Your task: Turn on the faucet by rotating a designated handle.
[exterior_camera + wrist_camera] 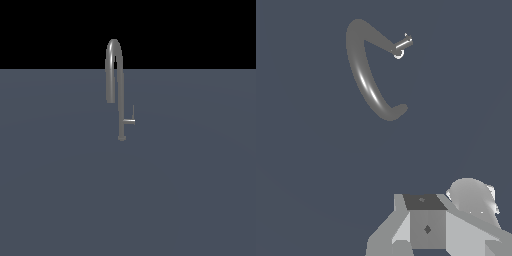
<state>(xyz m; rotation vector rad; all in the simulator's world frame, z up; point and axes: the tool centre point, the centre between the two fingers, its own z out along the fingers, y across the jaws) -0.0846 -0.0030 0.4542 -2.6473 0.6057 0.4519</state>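
Observation:
The faucet (121,100) is a tall grey gooseneck tap standing on the flat ground, its spout curving over toward the exterior view's left. The handle (130,121) is a short stub low on the stem, pointing to the exterior view's right, with a thin pin rising from its end. The wrist view looks down on the faucet (363,75) and the handle (402,45) from well above. Only grey and white parts of my gripper (428,227) show at that picture's edge, far from the handle. Its fingertips are in view. The arm is absent from the exterior view.
A plain blue-grey ground (190,190) spreads around the faucet on all sides, with black background beyond it. No other object shows in either view.

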